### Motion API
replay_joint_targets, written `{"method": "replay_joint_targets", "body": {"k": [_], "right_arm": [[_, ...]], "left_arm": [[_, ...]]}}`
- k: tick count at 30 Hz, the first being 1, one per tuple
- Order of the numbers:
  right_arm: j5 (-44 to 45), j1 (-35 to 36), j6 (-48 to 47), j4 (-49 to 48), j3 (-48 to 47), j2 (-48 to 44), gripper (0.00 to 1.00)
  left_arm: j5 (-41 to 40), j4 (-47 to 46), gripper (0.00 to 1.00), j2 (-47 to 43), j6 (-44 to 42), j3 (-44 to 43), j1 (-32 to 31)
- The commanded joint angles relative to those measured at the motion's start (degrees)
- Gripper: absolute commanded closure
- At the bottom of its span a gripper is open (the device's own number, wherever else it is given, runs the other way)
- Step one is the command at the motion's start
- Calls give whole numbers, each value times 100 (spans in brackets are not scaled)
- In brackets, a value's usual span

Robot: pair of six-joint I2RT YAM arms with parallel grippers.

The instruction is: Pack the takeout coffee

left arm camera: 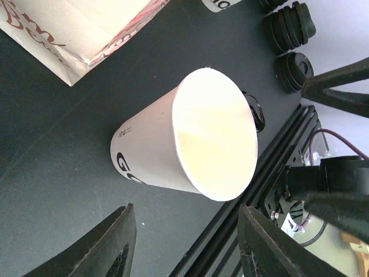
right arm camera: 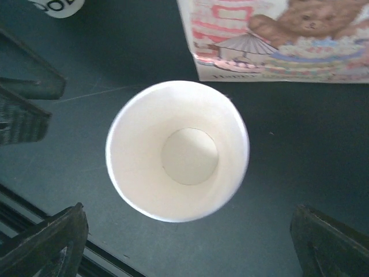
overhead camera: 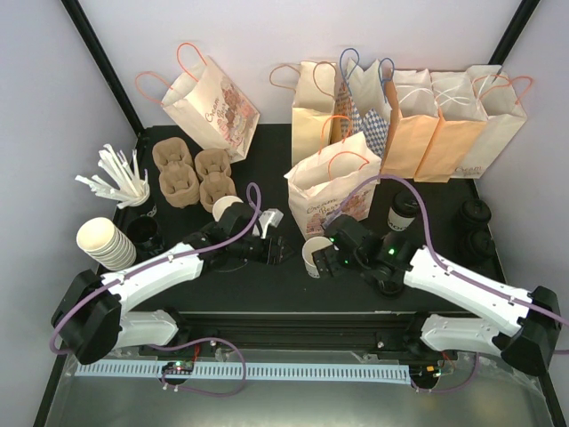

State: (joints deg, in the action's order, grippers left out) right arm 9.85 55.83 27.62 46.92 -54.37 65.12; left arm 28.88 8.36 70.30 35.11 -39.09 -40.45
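Table [overhead camera: 267, 286], black-topped. Bear-print paper bag [overhead camera: 333, 191], upright mid-table. Right gripper [right arm camera: 187, 213]: jaws spread wide, straddling lidless cup [overhead camera: 313, 258] near the front edge. Left gripper [left arm camera: 187, 222]: jaws part-spread, empty. Takeout coffee [overhead camera: 404, 212]: upright, toward the right edge; judged light, thin-walled, crushable; grasp the body below the lid.

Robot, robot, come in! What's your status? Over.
Left end effector open, empty. Right end effector open above lidless cup. Takeout coffee standing unpacked.
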Motion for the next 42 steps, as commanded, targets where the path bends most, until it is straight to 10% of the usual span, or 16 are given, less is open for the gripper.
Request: {"method": "replay_joint_targets", "body": {"k": [1, 19, 42], "right_arm": [[414, -169, 452, 310, 219, -268, 2], [705, -2277, 3469, 1680, 1503, -741, 0], [-147, -2981, 3072, 467, 2076, -19, 5]], "left_arm": [[-10, 129, 49, -113, -211, -236, 30], [-471, 711, 47, -795, -533, -124, 37], [-480, 711, 41, -960, -544, 12, 34]]}}
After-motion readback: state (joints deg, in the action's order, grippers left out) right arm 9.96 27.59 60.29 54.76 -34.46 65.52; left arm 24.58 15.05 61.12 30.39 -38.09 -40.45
